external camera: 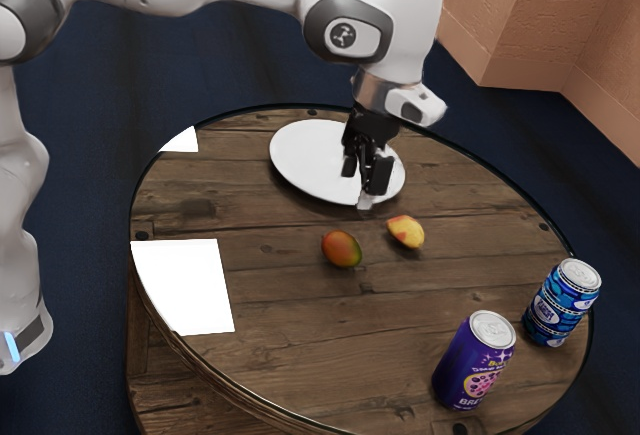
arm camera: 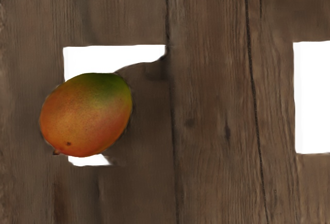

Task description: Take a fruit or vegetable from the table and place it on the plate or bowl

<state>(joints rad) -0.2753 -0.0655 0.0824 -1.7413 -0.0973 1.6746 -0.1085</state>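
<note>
My pincer (external camera: 364,180) hangs with its fingers parted and empty over the white plate's (external camera: 300,155) near rim, so I judge no pick has begun. 2 fruits lie on the wooden surface (external camera: 300,305) near the plate but clear of it: the greener mango (external camera: 341,248) and the yellower mango (external camera: 405,230).

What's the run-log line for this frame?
tool: open, empty, by plate rim | mangoes: both on table | plate: bare
</note>
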